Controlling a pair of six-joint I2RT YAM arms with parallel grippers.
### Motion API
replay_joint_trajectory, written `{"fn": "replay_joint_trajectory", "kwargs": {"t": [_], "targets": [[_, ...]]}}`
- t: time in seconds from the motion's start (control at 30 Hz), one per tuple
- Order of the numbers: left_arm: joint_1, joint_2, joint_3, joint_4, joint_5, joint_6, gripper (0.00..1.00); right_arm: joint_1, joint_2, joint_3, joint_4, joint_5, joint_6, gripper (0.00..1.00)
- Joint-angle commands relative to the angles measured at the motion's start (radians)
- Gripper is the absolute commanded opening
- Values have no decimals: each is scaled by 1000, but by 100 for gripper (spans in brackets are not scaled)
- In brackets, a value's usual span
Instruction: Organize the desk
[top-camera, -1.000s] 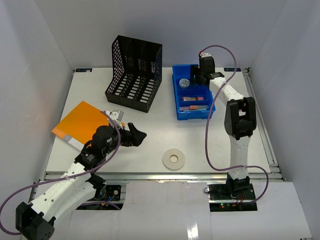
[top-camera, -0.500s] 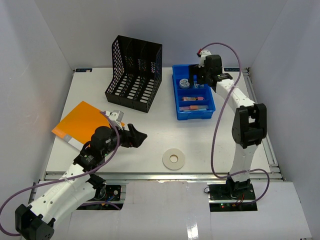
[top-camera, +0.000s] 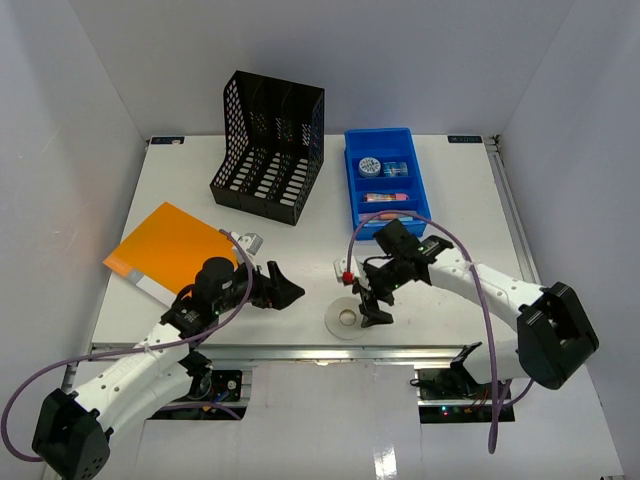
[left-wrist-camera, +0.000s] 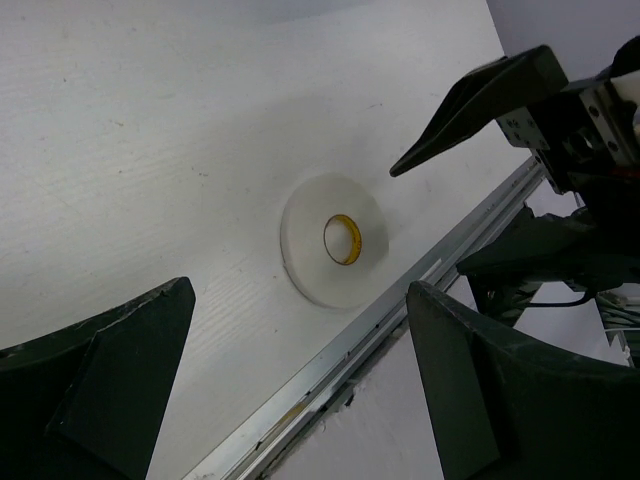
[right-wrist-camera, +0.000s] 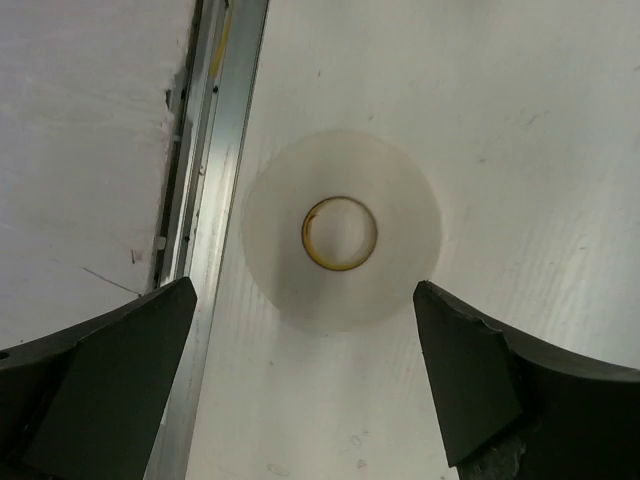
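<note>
Hovering right claw (top-camera: 368, 303), wide open, over flat white tape roll (top-camera: 347, 318) at tabletop (top-camera: 460, 220) near edge; left claw (top-camera: 281, 288) open, empty; roll, orange folder (top-camera: 165, 245) unsorted.

Tape roll (top-camera: 347, 318) near desk (top-camera: 300, 240) front edge; file rack (top-camera: 268, 148) left of tray (top-camera: 351, 185), rear.

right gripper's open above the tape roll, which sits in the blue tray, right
No: the roll lies on the desk by its front rail, not in the tray; the top view shows it. The right gripper is open above it.
</note>
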Motion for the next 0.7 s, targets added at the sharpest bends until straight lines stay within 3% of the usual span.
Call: {"fn": "replay_joint_trajectory", "kwargs": {"t": [0.0,0.23,0.67], "targets": [[-7,23,-34,47,38,-54,98,92,-3,-49,144,163,77,97],[-12,1,-71,48,34,-103,98,141,119,8,253,328,228,99],[-17,-22,-110,53,29,-131,98,158,247,19,320,419,261,100]]}}
